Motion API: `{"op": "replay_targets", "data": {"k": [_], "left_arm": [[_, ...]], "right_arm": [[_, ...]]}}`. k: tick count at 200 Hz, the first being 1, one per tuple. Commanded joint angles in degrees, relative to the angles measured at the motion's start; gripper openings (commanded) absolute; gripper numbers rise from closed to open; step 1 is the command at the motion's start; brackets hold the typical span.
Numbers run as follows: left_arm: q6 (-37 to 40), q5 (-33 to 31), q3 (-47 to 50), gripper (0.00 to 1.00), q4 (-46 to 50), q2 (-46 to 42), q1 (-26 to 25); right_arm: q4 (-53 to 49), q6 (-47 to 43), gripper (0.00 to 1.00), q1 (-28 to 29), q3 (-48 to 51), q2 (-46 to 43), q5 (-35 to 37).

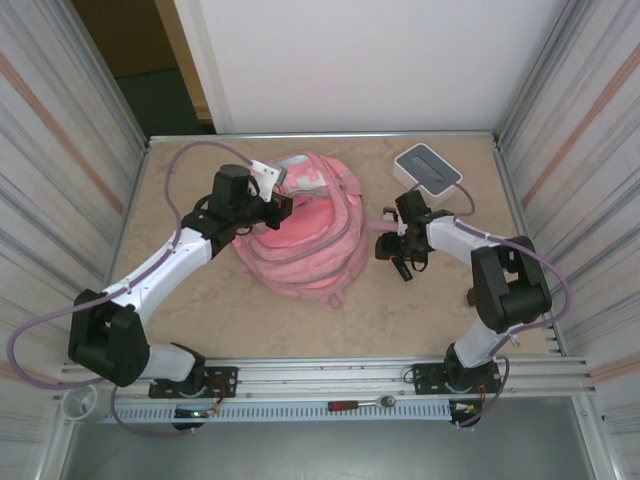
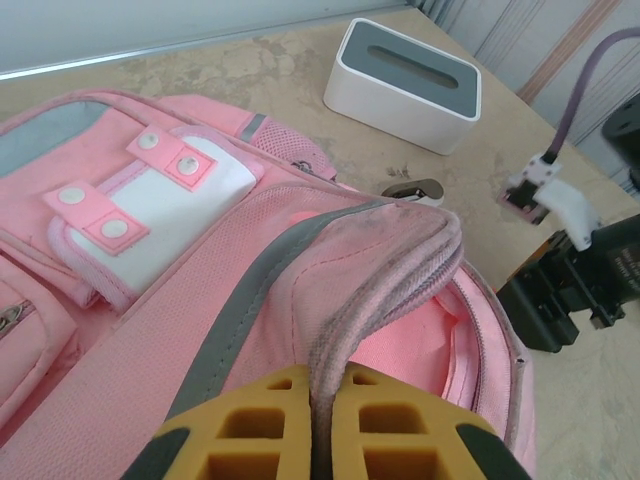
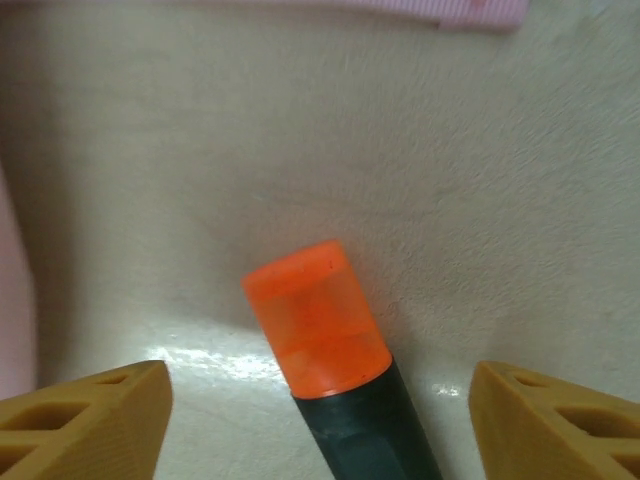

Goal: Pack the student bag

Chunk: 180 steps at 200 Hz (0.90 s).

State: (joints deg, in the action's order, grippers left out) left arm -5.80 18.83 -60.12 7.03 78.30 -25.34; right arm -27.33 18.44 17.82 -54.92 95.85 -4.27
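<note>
The pink student bag [image 1: 300, 235] lies in the middle of the table, front pockets and white patch [image 2: 150, 200] facing up. My left gripper [image 2: 322, 385] is shut on the bag's greyish zipper rim [image 2: 400, 265] and holds it up, so the pink lining [image 2: 445, 345] shows inside the mouth. In the top view the left gripper [image 1: 280, 210] sits over the bag's upper left part. My right gripper [image 1: 397, 252] is low over the table just right of the bag. Its jaws stand open on either side of a black marker with an orange cap [image 3: 315, 315], which lies on the table untouched.
A white-and-grey box [image 1: 428, 168] stands at the back right, also seen from the left wrist [image 2: 405, 82]. A small dark metal object [image 2: 415, 190] lies behind the bag's rim. A red-handled tool [image 1: 350, 405] rests on the front rail. Walls enclose the table.
</note>
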Motion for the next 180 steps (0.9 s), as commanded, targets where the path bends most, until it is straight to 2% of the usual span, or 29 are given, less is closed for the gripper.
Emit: {"op": "replay_targets", "data": {"k": [1,22,57,89,102,136,151,180], "left_arm": [[0.22,-0.54,-0.22,0.0,-3.5,-3.33,0.12],[0.53,-0.68,-0.26,0.0,-3.46,-3.38,0.12],[0.58,-0.56,-0.06,0.0,-3.3,-3.07,0.12],[0.79,-0.65,-0.08,0.0,-2.91,-3.2,0.12],[0.71,-0.64,-0.01,0.0,-3.06,-3.24,0.14],[0.12,-0.67,0.0,0.0,-3.67,-3.07,0.18],[-0.25,-0.51,-0.09,0.0,-4.12,-3.07,0.17],[-1.31,0.05,-0.18,0.0,-5.27,-3.02,0.16]], "right_arm": [[-4.06,-2.59,0.71,0.94,-2.71,2.44,0.9],[-5.65,-3.03,0.59,2.76,-3.76,3.94,3.69],[-6.77,-3.49,0.33,4.07,-4.81,5.86,5.2],[-6.15,-2.82,0.23,4.06,-4.43,-0.51,3.66],[-4.16,-1.68,0.21,4.13,-4.03,-5.86,0.04],[11.5,8.44,0.19,5.44,-1.52,-17.65,-18.8],[17.56,13.62,0.19,8.77,-2.56,-17.87,-23.98],[24.46,19.97,0.2,16.32,-6.63,-12.1,-27.67]]}}
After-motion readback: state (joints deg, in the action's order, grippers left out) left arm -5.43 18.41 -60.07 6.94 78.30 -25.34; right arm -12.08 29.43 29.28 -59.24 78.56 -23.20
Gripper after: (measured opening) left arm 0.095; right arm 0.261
